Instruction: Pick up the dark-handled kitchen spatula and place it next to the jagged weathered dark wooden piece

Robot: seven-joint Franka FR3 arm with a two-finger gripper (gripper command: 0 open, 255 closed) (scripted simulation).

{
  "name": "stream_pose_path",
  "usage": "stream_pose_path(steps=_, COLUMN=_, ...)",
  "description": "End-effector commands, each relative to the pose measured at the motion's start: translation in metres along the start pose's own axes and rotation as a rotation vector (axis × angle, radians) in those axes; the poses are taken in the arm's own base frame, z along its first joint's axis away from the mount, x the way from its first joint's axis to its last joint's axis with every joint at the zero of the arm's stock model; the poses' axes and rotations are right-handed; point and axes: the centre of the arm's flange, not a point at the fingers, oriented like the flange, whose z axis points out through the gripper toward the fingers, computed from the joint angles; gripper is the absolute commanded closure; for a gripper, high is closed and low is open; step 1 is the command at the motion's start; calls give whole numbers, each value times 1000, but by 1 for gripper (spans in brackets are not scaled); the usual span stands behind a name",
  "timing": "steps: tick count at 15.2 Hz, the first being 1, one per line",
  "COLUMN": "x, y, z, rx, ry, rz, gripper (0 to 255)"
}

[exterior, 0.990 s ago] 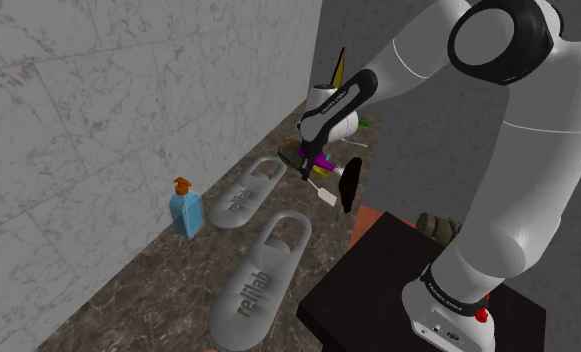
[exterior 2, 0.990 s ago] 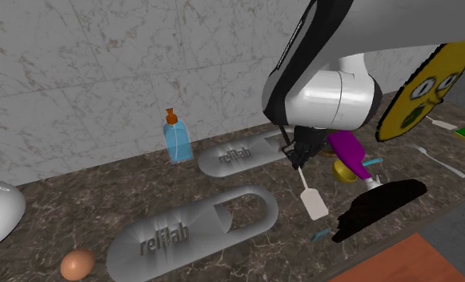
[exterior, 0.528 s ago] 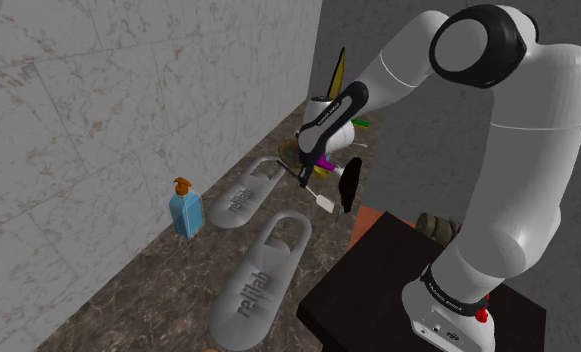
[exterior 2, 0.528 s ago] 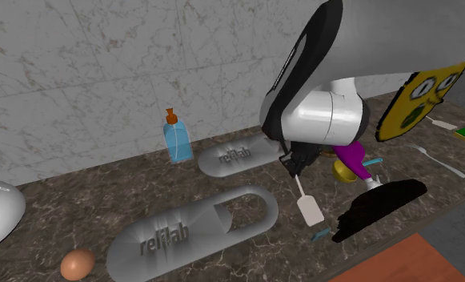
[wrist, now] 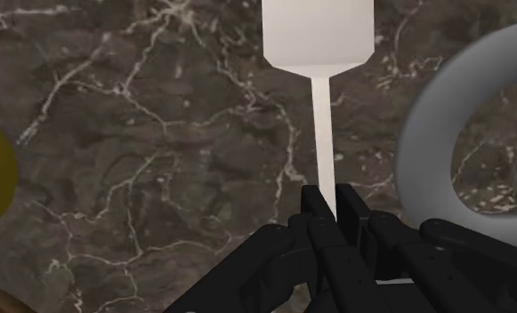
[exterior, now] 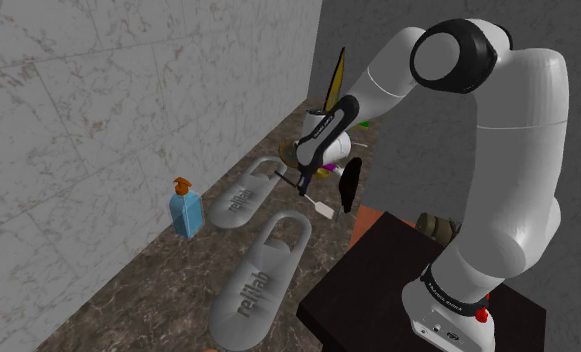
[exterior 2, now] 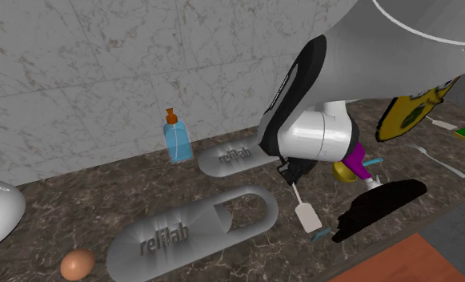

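Observation:
My gripper (wrist: pixel 329 200) is shut on the spatula (wrist: pixel 322 107), whose thin white shaft and flat white blade stick out beyond the fingertips; the dark handle sticks out past the other side of the fingers. In the shoulder view the gripper (exterior: pixel 300 183) holds the spatula (exterior: pixel 320 209) slanting down over the dark marble counter. In the second exterior view the gripper (exterior 2: pixel 291 171) carries the spatula (exterior 2: pixel 308 215) with its blade low, just to the left of the jagged dark wooden piece (exterior 2: pixel 380 207). That wooden piece (exterior: pixel 349 185) stands to the right of the blade in the shoulder view.
Two grey carabiner-shaped pieces (exterior 2: pixel 237 155) (exterior 2: pixel 192 228) lie on the counter, near a blue soap bottle (exterior 2: pixel 176 138) by the marble wall. An egg (exterior 2: pixel 78 263), a purple object (exterior 2: pixel 352 156), a yellow bowl (exterior 2: pixel 344 172) and a yellow face board (exterior 2: pixel 418 108) are around. The dark stand (exterior: pixel 398 280) is at lower right.
The arm has swung toward the shoulder view's left and the hand has sunk a little. The held spatula moved left and lower in the second exterior view.

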Motion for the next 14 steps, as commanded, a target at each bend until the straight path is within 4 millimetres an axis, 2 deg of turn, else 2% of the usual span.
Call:
stream_pose_path(steps=1, x=0, y=0, z=10, rx=0, ry=0, rz=0, gripper=255)
stream_pose_path(steps=4, x=0, y=0, z=30, rx=0, ry=0, rz=0, gripper=255)
stream_pose_path(steps=12, x=0, y=0, z=30, rx=0, ry=0, rz=0, gripper=255)
stream_pose_path(steps=13, x=0, y=0, z=30, rx=0, ry=0, rz=0, gripper=0)
stream_pose_path(steps=14, x=0, y=0, z=30, rx=0, ry=0, rz=0, gripper=0)
